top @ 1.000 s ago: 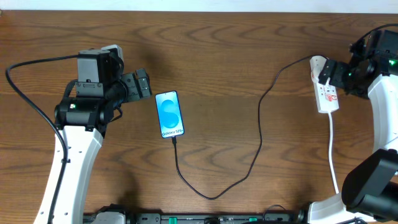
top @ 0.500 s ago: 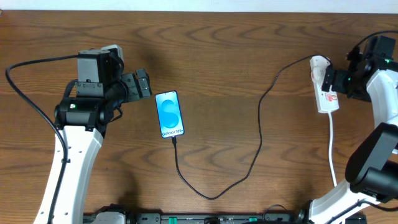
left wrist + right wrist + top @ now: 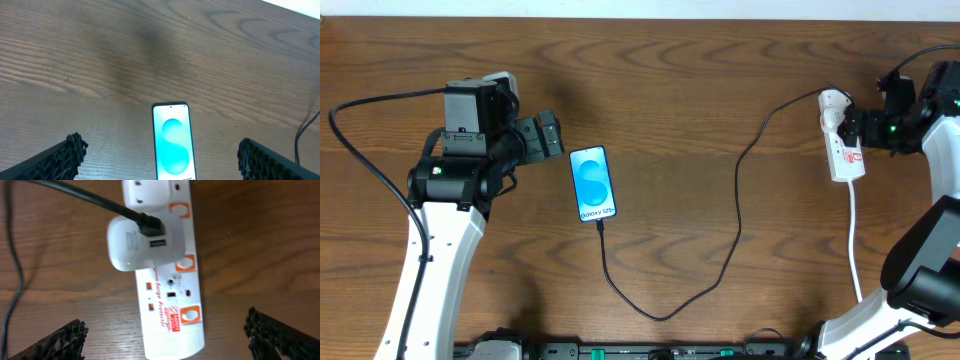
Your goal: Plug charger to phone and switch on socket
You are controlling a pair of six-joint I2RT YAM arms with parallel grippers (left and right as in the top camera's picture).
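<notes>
The phone (image 3: 592,184) lies screen up with a blue-and-white screen; it also shows in the left wrist view (image 3: 172,142). The black charger cable (image 3: 665,316) meets the phone's near end, loops across the table and ends in a white adapter (image 3: 145,242) plugged into the socket strip (image 3: 842,150). In the right wrist view the strip (image 3: 170,330) has orange-framed switches (image 3: 190,314). My right gripper (image 3: 165,340) is open, straddling the strip's rounded end; in the overhead view it (image 3: 858,125) is at the strip's right side. My left gripper (image 3: 552,135) is open, just left of the phone; its fingers (image 3: 162,165) are high above the table.
The strip's white cord (image 3: 855,240) runs toward the front edge on the right. The black cable's loop crosses the middle of the wooden table (image 3: 680,80). A black lead (image 3: 360,150) curves along the left arm.
My right arm has shifted slightly to the right beside the strip. The left arm, phone and cable have not moved.
</notes>
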